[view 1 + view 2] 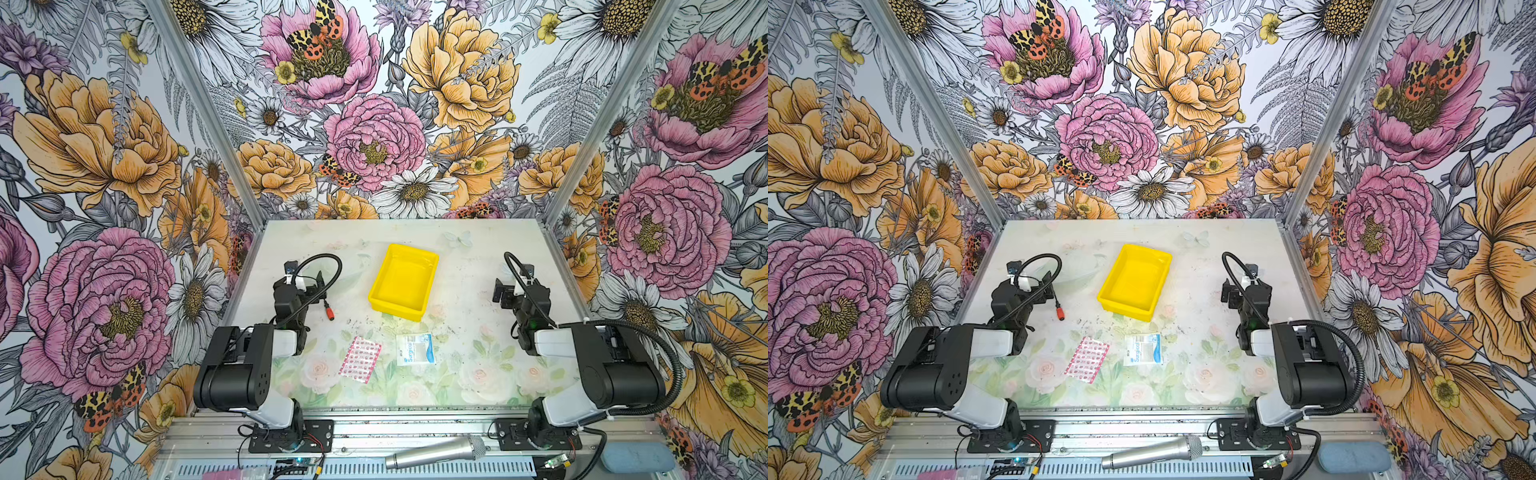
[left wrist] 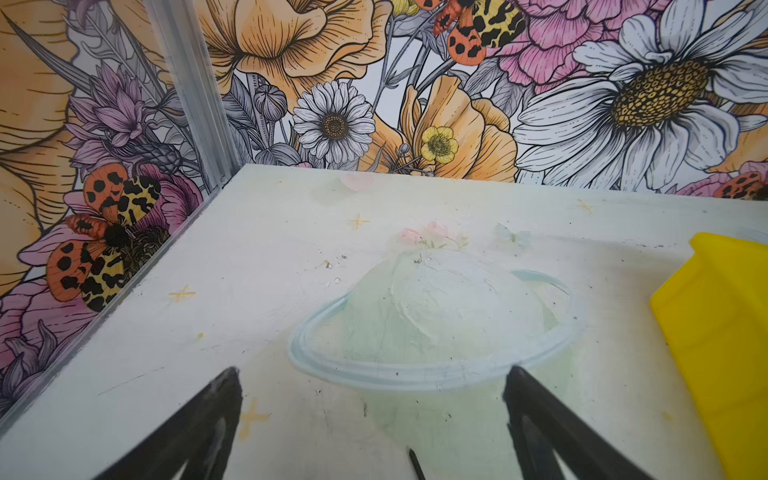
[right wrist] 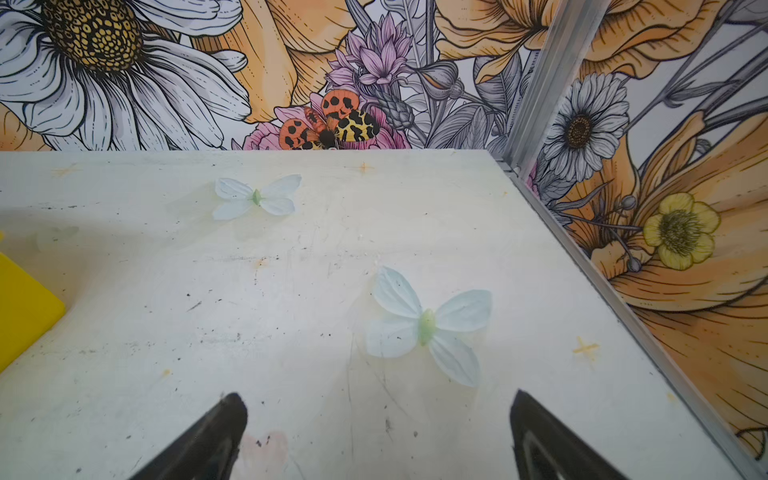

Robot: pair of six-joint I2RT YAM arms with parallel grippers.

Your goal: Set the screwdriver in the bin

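Left wrist view: screwdriver [image 2: 415, 463] tip is seen between the wide-spread fingers of the left gripper [image 2: 374, 374], not gripped yet. Beside them the bin [image 2: 723, 332] is left empty; right gripper [image 3: 378, 400] is spread wide too.

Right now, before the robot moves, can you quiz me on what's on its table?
1. Which gripper is nearer the screwdriver: A left, B right?
2. True or false: the bin has something in it.
3. Fill in: ___ flat packets lie on the table in front of the bin.

Key
1. A. The left gripper is right by the screwdriver.
2. False. The bin is empty.
3. Two: a pink packet and a white packet.
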